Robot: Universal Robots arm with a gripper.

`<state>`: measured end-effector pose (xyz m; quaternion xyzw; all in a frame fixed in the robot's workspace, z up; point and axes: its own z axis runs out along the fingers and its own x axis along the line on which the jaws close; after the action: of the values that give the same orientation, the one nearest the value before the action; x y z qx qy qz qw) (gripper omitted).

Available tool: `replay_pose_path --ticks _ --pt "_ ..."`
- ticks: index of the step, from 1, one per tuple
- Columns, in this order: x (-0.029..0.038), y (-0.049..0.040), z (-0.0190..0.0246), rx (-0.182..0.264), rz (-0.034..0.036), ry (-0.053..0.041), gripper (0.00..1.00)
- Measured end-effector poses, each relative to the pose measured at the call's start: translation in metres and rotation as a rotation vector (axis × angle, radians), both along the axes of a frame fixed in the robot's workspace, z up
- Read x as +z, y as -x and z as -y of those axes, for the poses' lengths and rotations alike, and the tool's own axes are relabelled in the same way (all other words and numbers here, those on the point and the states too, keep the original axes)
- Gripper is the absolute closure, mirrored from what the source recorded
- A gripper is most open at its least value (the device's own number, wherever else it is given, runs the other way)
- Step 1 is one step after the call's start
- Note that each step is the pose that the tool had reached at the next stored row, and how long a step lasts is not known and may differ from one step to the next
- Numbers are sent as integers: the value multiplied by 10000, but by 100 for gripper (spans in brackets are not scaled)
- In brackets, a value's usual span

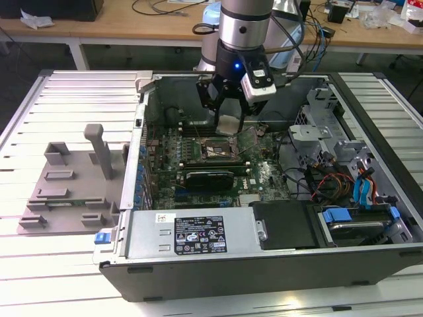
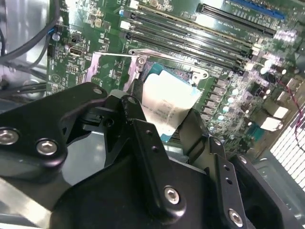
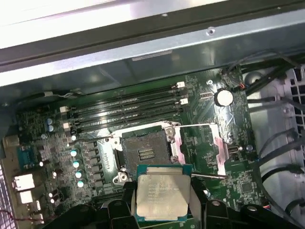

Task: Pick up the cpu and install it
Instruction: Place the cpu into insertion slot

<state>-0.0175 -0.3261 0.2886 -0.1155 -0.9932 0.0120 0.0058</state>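
Gripper [image 1: 229,117] was clamped on the cpu [image 1: 229,125], w/ one finger on each of two opposite edges. In the second wrist view the fingers [image 2: 133,112] pinched the chip's sides and left its pale top face bare. The cpu [image 3: 162,195] hung in the air inside the open case [image 1: 141,132], over the board [image 3: 243,181], near the socket [image 3: 145,152] but not in it. In the first wrist view the chip sat just short of the socket, apart from it and approx level. The socket's plate [image 3: 200,140] was swung open to one side, so the pin field lay exposed. RAM slots [image 3: 124,112] ran just beyond the socket. The case lay on its side on a slatted table [image 1: 39,105].

Handling, as a judgement: the cpu looked light, thin and fully rigid, so no flex under the grip. The metal lid prob is smooth and a bit slippery. Edge grip seemed the right hold, since the underside contacts and the socket pins are the fragile parts, and the faces are best left untouched. A narrow rim gives little purchase, so tilt or slip btwn the fingers was the main risk. It likely needs very little squeeze, and a level attitude.
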Motion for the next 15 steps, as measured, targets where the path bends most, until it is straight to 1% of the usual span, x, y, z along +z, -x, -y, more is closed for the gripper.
replay_pose_path --ticks 4,7,8,9,11,12,15 --pt "-3 0 0 -780 0 1 46" --pt "-6 0 0 -1428 0 2 46" --pt "-7 0 0 -1713 0 3 46" --pt "-8 0 0 -1867 0 3 46" --pt "-10 0 0 -2443 0 4 46" --pt "-11 0 0 -2656 0 3 46" --pt "-14 0 0 -3116 0 4 46"
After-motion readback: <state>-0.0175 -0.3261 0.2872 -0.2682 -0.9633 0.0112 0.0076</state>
